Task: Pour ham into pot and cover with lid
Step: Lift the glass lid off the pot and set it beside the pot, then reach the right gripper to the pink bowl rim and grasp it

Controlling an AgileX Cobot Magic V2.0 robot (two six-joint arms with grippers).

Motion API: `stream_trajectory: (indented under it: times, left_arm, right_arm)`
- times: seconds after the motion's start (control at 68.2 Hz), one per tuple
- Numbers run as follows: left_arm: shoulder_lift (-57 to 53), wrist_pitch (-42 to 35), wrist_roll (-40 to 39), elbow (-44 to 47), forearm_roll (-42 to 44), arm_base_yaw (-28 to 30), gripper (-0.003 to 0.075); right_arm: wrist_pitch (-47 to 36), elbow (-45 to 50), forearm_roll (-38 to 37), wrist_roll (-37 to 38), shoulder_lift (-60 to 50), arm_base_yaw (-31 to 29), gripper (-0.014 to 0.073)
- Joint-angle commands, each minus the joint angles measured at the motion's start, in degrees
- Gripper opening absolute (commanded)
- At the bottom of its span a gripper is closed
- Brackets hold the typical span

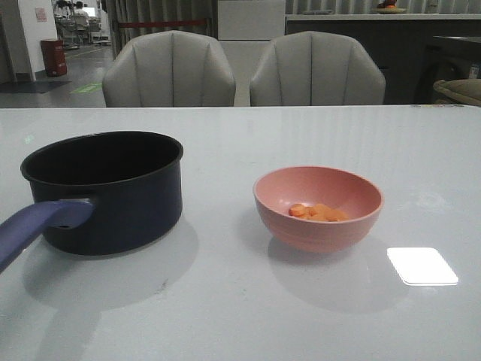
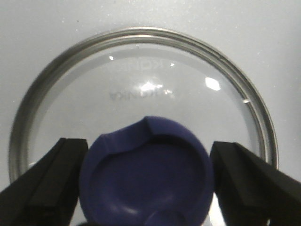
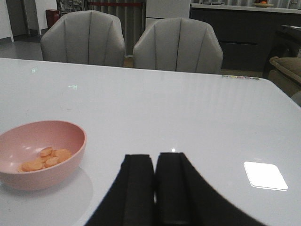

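Note:
The dark navy pot point(image 1: 113, 188) stands at the left of the table, its blue-purple handle point(image 1: 37, 226) pointing toward me. The ham point(image 1: 319, 213), a few orange chunks, lies in a pink bowl point(image 1: 319, 207) to the right of the pot. It also shows in the right wrist view point(image 3: 47, 158). The glass lid point(image 2: 141, 70) lies flat on the table in the left wrist view only. My left gripper point(image 2: 146, 160) is open, one finger on each side of the lid's blue-purple knob point(image 2: 146, 174). My right gripper point(image 3: 155, 162) is shut and empty above the table, to the right of the bowl point(image 3: 42, 155).
Two grey chairs point(image 1: 169, 71) stand behind the table's far edge. A bright light reflection point(image 1: 422, 265) lies on the white tabletop to the right of the bowl. Neither arm shows in the front view.

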Motion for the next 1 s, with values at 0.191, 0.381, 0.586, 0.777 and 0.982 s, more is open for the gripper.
stream_trajectory:
  times: [0.191, 0.381, 0.586, 0.777, 0.982]
  left_arm:
    - [-4.6, 3.1, 0.3, -5.9, 1.1, -0.2, 0.0626]
    - [-15.0, 3.7, 0.3, -5.7, 0.8, -2.8, 0.0625]
    - [-28.9, 4.5, 0.3, -5.5, 2.0, -11.4, 0.0625]
    - [-40.6, 6.0, 0.3, -1.5, 2.5, -15.2, 0.0625]
    - [-56.3, 2.3, 0.3, 8.3, -0.3, -17.5, 0.0625]
  right_arm:
    - [-4.7, -0.3, -0.8, -0.1, -1.2, -0.5, 0.0157]
    - [-4.7, -0.3, -0.8, -0.1, -1.2, -0.5, 0.0157]
    - [-4.7, -0.3, -0.8, -0.1, -1.2, -0.5, 0.0157]
    - [-4.7, -0.3, -0.8, -0.1, -1.2, -0.5, 0.0157]
    - [-4.7, -0.3, -0.8, -0.1, -1.2, -0.5, 0.0157]
